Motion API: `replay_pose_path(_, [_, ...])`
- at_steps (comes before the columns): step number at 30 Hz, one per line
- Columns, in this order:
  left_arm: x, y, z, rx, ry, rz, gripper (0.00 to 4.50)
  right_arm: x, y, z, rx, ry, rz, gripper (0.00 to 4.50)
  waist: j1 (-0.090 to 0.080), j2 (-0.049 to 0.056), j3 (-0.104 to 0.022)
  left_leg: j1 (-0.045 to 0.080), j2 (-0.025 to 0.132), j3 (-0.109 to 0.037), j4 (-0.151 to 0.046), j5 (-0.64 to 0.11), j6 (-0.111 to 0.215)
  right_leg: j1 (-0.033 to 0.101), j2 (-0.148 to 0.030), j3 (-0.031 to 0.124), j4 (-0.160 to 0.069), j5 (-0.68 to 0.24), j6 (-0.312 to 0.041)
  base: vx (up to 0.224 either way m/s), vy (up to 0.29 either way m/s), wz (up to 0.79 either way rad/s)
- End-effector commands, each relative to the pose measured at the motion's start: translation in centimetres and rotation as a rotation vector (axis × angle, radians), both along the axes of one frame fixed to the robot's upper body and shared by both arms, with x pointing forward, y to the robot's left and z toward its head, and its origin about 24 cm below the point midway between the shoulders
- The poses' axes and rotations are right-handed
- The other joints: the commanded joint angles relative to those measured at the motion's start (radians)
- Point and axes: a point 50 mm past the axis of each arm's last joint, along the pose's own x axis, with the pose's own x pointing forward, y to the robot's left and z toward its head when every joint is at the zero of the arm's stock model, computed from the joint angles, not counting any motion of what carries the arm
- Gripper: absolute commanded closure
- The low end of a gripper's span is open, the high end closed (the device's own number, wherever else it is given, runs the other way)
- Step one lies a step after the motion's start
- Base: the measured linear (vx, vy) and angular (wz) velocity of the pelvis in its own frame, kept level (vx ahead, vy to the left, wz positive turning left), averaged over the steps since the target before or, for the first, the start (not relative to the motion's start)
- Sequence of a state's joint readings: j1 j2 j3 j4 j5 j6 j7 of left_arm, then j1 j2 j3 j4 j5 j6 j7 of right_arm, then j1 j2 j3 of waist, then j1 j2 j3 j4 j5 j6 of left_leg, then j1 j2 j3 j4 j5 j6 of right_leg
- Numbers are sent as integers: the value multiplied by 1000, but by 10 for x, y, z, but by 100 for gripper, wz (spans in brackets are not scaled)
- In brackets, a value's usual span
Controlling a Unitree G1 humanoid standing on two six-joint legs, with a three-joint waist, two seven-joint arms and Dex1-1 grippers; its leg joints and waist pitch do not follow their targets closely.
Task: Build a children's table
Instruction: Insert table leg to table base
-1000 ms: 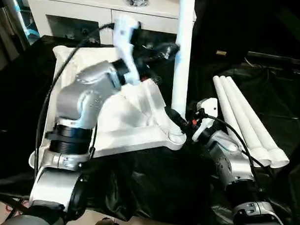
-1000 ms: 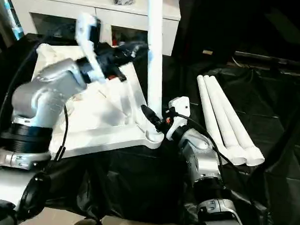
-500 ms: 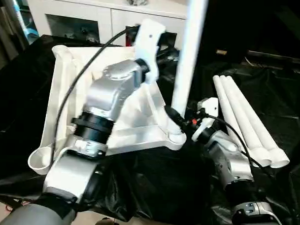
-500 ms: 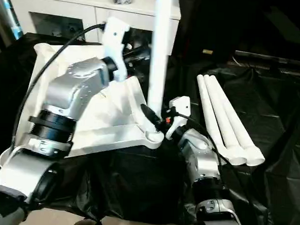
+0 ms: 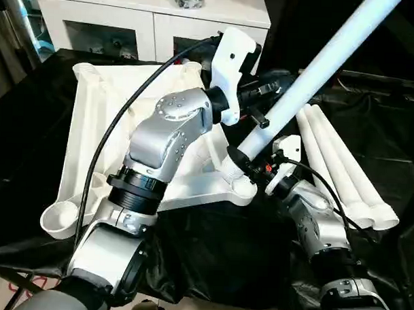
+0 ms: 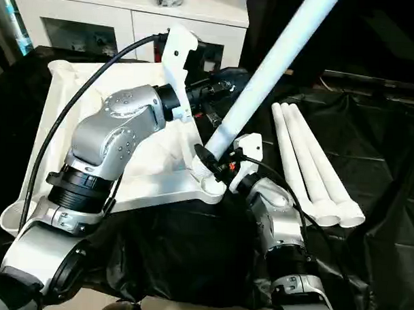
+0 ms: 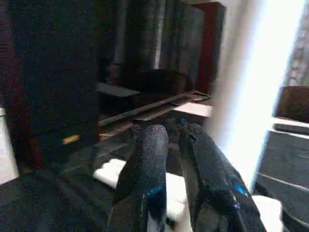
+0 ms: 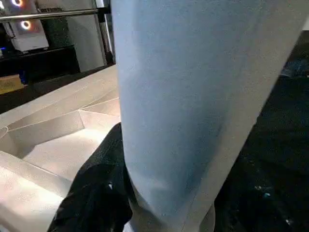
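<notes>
**One Leg Leaning in a Corner Socket, Three Lying Spare**

One tapered white leg [image 5: 312, 73] stood with its ridged end in the near corner socket [image 5: 238, 187] of the overturned tabletop [image 5: 102, 124], tilted steeply away from the robot and toward its right rather than upright. The tabletop lay ribbed side up on the black-draped table [image 5: 211, 243], its raised rim and round sockets facing the ceiling; another socket [image 5: 58, 218] showed at the near left corner.

The right tool [image 5: 242, 163] was clamped on the leaning leg just above the socket, one black finger [image 8: 99, 193] pressed against the tube in the right wrist view. The left tool [image 5: 260, 106] reached across the tabletop to the leg higher up its shaft. In the left wrist view its two black fingers [image 7: 145, 169] stood close together, with only a thin gap between them, and the bright leg [image 7: 256, 87] rose just beside them; whether they touched the tube could not be told.

Three more legs [image 5: 342, 170] lay side by side on the black cloth to the robot's right, touching one another, well apart from the tabletop, their wider ends toward the robot. A white cabinet with glass doors [image 5: 130, 20] stood behind the table, with a small dark object on top, too small to identify.
</notes>
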State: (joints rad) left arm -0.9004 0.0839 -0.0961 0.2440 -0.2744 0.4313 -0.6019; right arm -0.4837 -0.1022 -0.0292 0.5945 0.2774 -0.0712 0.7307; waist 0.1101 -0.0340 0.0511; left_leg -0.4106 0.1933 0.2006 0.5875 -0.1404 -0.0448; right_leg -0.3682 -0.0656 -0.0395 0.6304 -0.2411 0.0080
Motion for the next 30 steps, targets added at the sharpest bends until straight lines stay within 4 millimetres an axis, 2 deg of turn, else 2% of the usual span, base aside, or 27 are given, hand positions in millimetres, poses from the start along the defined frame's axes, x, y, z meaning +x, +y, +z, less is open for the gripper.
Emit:
replay_pose_path(1, [7,22,-6,59,-36,87,376,3,-9,12,-2,-29,-6,262,-2,0,-68,40,45,-26,-64,-170,53,30,-74,35,-67,58,-219,0,0,0])
replay_pose_path(2, [9,29,-9,89,-45,101,376,3,-12,13,2,-26,-8,262,-4,2,-68,40,45,-27,-64,-164,50,32,-73,35,-66,57,-209,0,0,0])
replay_pose_path(4, [10,47,-25,181,-29,104,376,4,-20,16,-1,0,-14,262,-6,-7,-67,40,45,-25,-64,-150,52,31,-71,35,-65,65,-203,0,0,0])
replay_pose_path(6, [7,56,-41,244,7,62,359,4,-24,19,-16,18,-6,262,-4,2,-68,43,44,-26,-64,-138,48,28,-72,35,-63,61,-198,0,0,0])
replay_pose_path(7, [4,59,-50,269,37,32,343,3,-26,20,-24,23,5,262,-6,-1,-69,44,46,-24,-64,-136,42,25,-70,35,-61,70,-202,0,0,0])
replay_pose_path(8, [1,60,-58,286,66,6,343,3,-27,22,-32,24,14,262,-4,3,-70,46,47,-23,-64,-137,36,24,-72,35,-59,78,-209,0,0,0])
replay_pose_path(10, [-4,61,-72,336,102,-42,321,2,-27,25,-38,23,26,262,1,4,-70,48,49,-23,-66,-148,26,21,-72,35,-58,75,-213,0,0,0])
replay_pose_path(11, [-10,59,-89,406,134,-89,310,1,-28,27,-26,43,44,262,1,2,-67,50,49,-22,-68,-162,24,19,-71,35,-61,66,-213,0,0,0])
replay_pose_path(12, [-10,59,-89,406,134,-89,304,1,-28,27,-26,43,44,262,3,2,-67,50,49,-23,-69,-168,21,19,-72,35,-61,58,-212,0,0,0])
replay_pose_path(13, [-13,59,-100,438,160,-110,304,0,-27,28,-28,64,64,262,2,1,-65,48,48,-23,-71,-181,13,20,-73,36,-64,40,-209,0,0,0])
replay_pose_path(14, [-15,58,-109,470,177,-126,302,-1,-27,29,-37,83,86,262,2,6,-65,49,48,-23,-72,-190,7,19,-75,36,-64,31,-208,0,0,0])
replay_pose_path(15, [-15,58,-117,492,192,-133,302,-2,-26,29,-50,91,104,262,1,2,-65,48,48,-23,-73,-201,-1,22,-75,37,-67,16,-199,0,0,0])
replay_pose_path(16, [-16,59,-125,518,212,-139,302,-4,-25,30,-64,103,123,262,0,2,-64,46,46,-24,-74,-204,-7,23,-76,38,-69,7,-193,0,0,0])
replay_pose_path(18, [-16,59,-131,529,237,-139,302,-5,-25,30,-74,105,130,262,-1,3,-65,46,46,-25,-73,-210,-17,24,-79,39,-69,5,-185,0,0,0])
replay_pose_path(20, [-15,60,-135,539,264,-134,302,-6,-26,30,-76,110,126,262,-2,2,-67,47,47,-24,-72,-210,-20,22,-81,38,-68,9,-197,0,0,0])
replay_pose_path(21, [-15,60,-136,544,270,-134,302,-6,-26,30,-76,111,125,262,-1,5,-67,47,47,-25,-72,-206,-20,23,-81,38,-67,15,-200,0,0,0])
replay_pose_path(26, [-23,65,-146,604,270,-187,302,-10,-28,27,-76,136,102,262,-2,6,-69,46,46,-25,-69,-169,0,25,-77,36,-60,88,-214,0,0,0])
replay_pose_path(28, [-25,65,-148,606,279,-201,302,-10,-28,27,-74,138,100,262,-2,6,-68,46,47,-24,-69,-176,0,24,-78,37,-62,82,-217,0,0,0])
replay_pose_path(30, [-29,67,-150,601,301,-226,302,-10,-28,26,-72,143,97,262,-2,9,-66,49,49,-25,-72,-208,-11,21,-79,36,-65,39,-219,0,0,0])
